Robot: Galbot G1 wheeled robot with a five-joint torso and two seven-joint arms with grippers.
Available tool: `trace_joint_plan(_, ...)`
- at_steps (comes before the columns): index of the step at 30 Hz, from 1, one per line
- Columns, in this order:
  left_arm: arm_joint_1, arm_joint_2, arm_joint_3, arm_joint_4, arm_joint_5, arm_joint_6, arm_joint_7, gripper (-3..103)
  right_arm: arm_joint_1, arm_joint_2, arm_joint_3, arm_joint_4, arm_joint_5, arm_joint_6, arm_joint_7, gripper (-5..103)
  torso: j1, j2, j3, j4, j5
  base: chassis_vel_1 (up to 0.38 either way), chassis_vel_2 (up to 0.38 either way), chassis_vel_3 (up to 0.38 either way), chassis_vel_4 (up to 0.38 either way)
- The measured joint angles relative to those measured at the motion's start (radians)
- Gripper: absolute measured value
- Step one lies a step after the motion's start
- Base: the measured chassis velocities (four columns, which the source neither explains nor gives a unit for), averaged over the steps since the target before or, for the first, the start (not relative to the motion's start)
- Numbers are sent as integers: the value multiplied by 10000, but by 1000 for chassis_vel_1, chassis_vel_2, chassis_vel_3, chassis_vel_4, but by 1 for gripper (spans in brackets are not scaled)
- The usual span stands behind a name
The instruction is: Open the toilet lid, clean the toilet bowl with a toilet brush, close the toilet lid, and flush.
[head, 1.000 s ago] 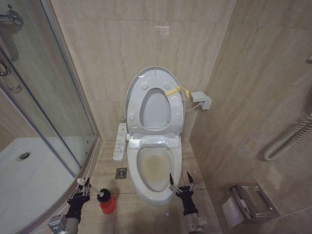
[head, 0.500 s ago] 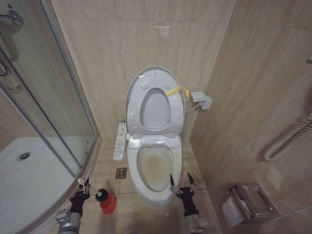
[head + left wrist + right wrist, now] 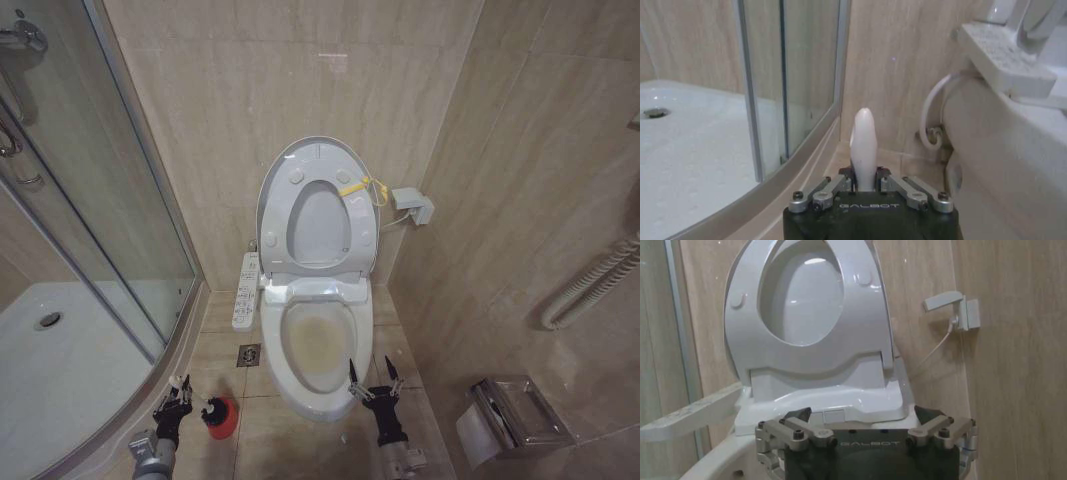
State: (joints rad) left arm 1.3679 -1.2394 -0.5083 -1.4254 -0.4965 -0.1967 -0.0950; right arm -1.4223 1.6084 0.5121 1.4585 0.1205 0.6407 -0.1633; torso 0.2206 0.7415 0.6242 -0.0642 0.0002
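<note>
Beige tiled walls (image 3: 300, 90) close the small bathroom on three sides, and the glass shower door (image 3: 90, 190) with the white shower tray (image 3: 60, 370) fills the left part of the head view. At the centre stands the toilet bowl (image 3: 318, 395), white outside and beige-tinted inside, uncovered. Behind it the toilet lid (image 3: 318, 155) is raised upright against the back wall, with the ring-shaped seat (image 3: 352, 225) lifted in front of it; small round bumpers are visible on the seat. A long white button panel (image 3: 246, 290) sticks out at the left side of the bowl. In the lower right corner a paper holder (image 3: 515, 415) hangs on the wall.

At the lower centre-right of the head view, the right gripper (image 3: 374, 376) hangs just beside the front rim of the bowl, its fingers spread wide with nothing between them.

At the lower left, the left gripper (image 3: 179, 392) is low near the floor, just beside the red cup holder (image 3: 222, 420). In the left wrist view its fingers (image 3: 835, 183) are closed narrow on the white handle of the toilet brush (image 3: 863, 145), which points upright with its rounded end on top. The dark bristle head (image 3: 212, 404) sits in the red cup.
</note>
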Motion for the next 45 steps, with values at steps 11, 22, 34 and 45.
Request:
trace_joint_plan(11,192,15,-20,-245,438,-91,228,16,5,-3,-13,24,7,15,-1,100,0,0,0,1,-3,0,0,0,0)
trace_joint_plan(22,485,42,-62,-740,471,-90,239,70,-22,-6,-32,96,1,30,-16,100,-1,0,-1,0,-3,0,0,0,0)
trace_joint_plan(34,389,-130,-25,-448,647,-103,242,96,-53,-4,-23,150,36,46,-18,100,-1,0,0,0,-3,0,0,0,0)
trace_joint_plan(45,383,-96,17,-742,649,-64,244,100,8,-2,-23,106,68,37,-13,100,-1,0,0,0,-3,0,0,0,0)
